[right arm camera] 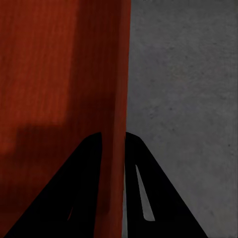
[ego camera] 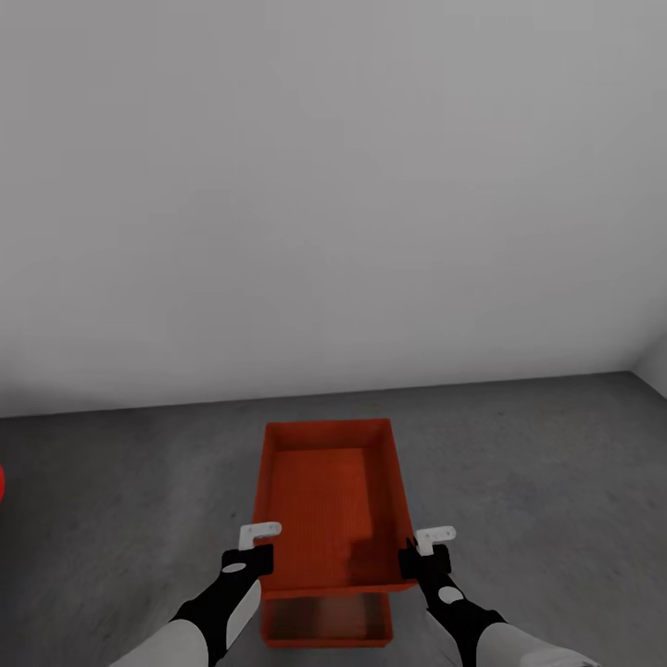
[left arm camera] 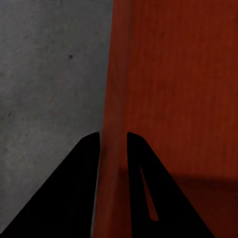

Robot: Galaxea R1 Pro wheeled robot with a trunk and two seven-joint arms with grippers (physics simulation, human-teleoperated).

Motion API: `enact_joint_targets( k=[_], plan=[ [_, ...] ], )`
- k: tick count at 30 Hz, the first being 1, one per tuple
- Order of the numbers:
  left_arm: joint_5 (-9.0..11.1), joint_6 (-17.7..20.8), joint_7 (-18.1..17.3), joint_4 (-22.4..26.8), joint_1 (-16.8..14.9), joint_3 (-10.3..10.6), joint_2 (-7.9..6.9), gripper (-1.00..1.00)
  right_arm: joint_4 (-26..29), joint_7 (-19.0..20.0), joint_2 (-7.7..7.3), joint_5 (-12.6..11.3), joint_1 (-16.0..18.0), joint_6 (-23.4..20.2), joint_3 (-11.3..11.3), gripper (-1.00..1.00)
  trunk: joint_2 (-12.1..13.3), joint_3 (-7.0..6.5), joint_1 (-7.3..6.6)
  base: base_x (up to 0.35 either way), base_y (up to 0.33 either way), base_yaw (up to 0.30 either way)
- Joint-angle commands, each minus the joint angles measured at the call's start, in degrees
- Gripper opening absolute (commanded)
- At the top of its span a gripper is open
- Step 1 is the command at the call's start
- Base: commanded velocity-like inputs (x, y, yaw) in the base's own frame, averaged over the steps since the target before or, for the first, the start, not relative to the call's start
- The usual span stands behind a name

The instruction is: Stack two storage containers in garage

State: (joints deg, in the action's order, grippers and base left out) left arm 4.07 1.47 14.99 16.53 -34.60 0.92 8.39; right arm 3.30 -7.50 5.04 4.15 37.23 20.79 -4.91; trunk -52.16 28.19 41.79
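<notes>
- At the far left edge of my head view I see a small red shape (ego camera: 2, 484) over the floor, short of the wall; too little of it shows for me to name it.
- Floor (ego camera: 120, 500) is dark grey speckled concrete, meeting a plain white-grey wall (ego camera: 333, 185).
- My left gripper (ego camera: 248, 560) is clamped on the left side wall of the upper bin (ego camera: 329, 505), near its close corner. In the left wrist view the two black fingers (left arm camera: 74, 188) straddle the orange-red wall (left arm camera: 113, 148), one finger outside over the concrete, one inside the bin.
- Upper bin sits centred in front of me, open top up, long axis pointing away towards the wall. It looks held above the floor; I cannot tell how high.
- Lower bin (ego camera: 324, 619) shows beneath the close end of the upper one, resting on the concrete, its open interior partly visible. The two bins overlap in my view; I cannot tell whether they touch.
- My right gripper (ego camera: 424, 560) is clamped on the upper bin's right side wall, opposite the left one. In the right wrist view the fingers (right arm camera: 84, 193) pinch the thin orange-red wall (right arm camera: 115, 148), with concrete on the outer side.
</notes>
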Motion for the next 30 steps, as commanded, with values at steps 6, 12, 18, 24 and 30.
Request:
enact_joint_targets(
  k=[6,12,18,24,30],
  plan=[
    [-0.91,-2.17,0.92,0.26,-0.03,-0.41,-0.4,-1.0,-0.22,-0.85,-0.03,-0.97,0.03,0.23,2.36,-1.0,-0.04,0.06,0.03,0.12,0.08,0.0],
    [-0.9,-2.17,0.92,0.26,-0.03,-0.4,-0.4,-1.0,-0.22,-0.85,0.05,-0.99,0.03,0.22,2.36,-1.0,-0.04,0.06,0.03,0.01,0.007,0.0],
    [-0.9,-2.17,0.92,0.26,-0.03,-0.4,-0.4,-1.0,-0.22,-0.85,0.06,-0.99,0.03,0.22,2.36,-1.0,-0.04,0.06,0.03,0.001,0.0,0.0],
    [-0.86,-2.17,0.92,0.29,-0.03,-0.4,-0.4,-1.0,-0.22,-0.85,0.03,-0.97,0.03,0.3,2.36,-1.0,-0.04,0.06,0.03,0.0,0.0,0.0],
    [-0.88,-2.17,0.92,0.3,-0.03,-0.4,-0.4,-1.0,-0.22,-0.85,0.05,-0.99,0.03,0.26,2.36,-1.0,-0.04,0.14,0.03,0.0,0.0,0.0]
  ],
)
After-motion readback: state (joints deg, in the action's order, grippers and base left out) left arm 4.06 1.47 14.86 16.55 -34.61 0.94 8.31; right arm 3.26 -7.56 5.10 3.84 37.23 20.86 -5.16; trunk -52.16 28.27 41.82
